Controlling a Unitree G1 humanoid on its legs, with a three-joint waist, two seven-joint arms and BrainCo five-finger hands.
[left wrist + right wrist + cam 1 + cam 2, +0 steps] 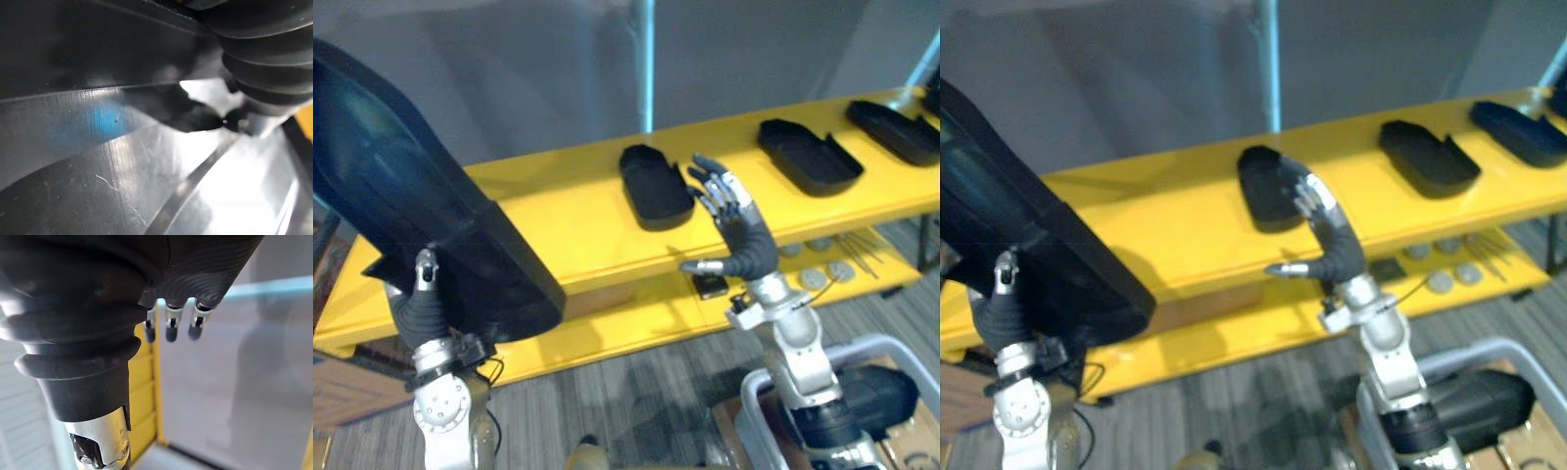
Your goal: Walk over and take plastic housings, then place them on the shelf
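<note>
A large black plastic housing (pixel 411 196) is held up at the left, tilted, in front of the left end of the yellow shelf (pixel 568 225). My left hand (pixel 419 305) grips its lower edge, thumb on the near face, and the housing's glossy inner surface (pixel 98 161) shows close up in the left wrist view. Three smaller black housings lie on the shelf's top board: one in the middle (pixel 654 184), one to its right (pixel 808 155), one at the far right (pixel 896 129). My right hand (pixel 739 235) is raised before the shelf, open and holding nothing, with its fingers (pixel 168 328) straight.
The lower shelf board (pixel 636 323) carries round silver discs (pixel 827 276) and thin metal tools (pixel 862 253) at the right. A light-blue upright post (pixel 646 59) stands behind the shelf. A pale bin rim (pixel 862 352) lies at the lower right, on a grey plank floor.
</note>
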